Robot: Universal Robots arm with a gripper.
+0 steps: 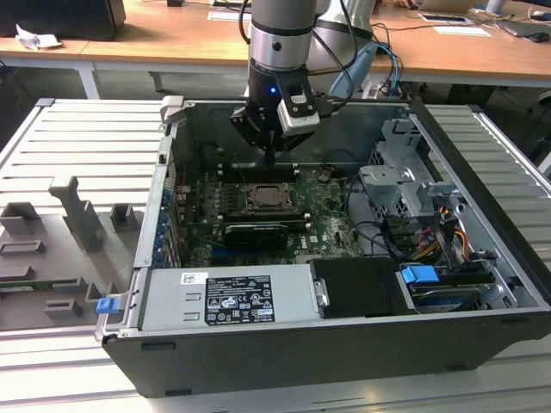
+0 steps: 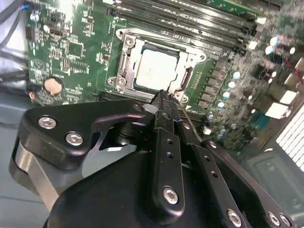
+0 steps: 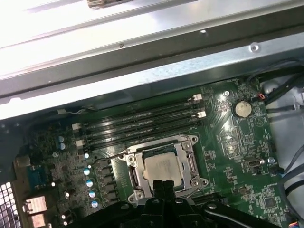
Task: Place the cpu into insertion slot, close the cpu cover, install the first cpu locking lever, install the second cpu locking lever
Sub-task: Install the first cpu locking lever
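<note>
Exterior view: the pincer point(image 1: 269, 157) hangs point-down from the arm point(image 1: 280, 34) inside an open computer case point(image 1: 482, 258). The socket point(image 2: 186, 76) lies at its six o'clock on the green board point(image 1: 331, 225).

In the second wrist view the fingers point(image 2: 166, 137) are pressed together with nothing between them. Their joined tip hovers just beside the socket's edge; contact cannot be told. A shut tip suits pushing or hooking a thin part rather than carrying, so this is judged a pressing pose.

The chip point(image 2: 156, 66) lies flat in the socket, pale face up. The cover point(image 2: 124, 64) is folded down around it. Its cut-out leaves the face bare, so the frame bears only on the chip's edges.

In the first wrist view a wire lever point(image 3: 108, 157) runs out from the frame's corner; whether it is hooked home cannot be told. The memory slots point(image 3: 142, 124) lie just beyond the socket, and a coin battery point(image 3: 241, 109) sits farther off.

On the exterior view's clock face, the power supply box point(image 1: 228, 297) is at the socket's six o'clock. A metal drive cage point(image 1: 405, 176) is at three o'clock. The case rests on a ribbed counter point(image 1: 77, 146), with grey moulded holders point(image 1: 77, 215) at nine o'clock, outside the case wall.
</note>
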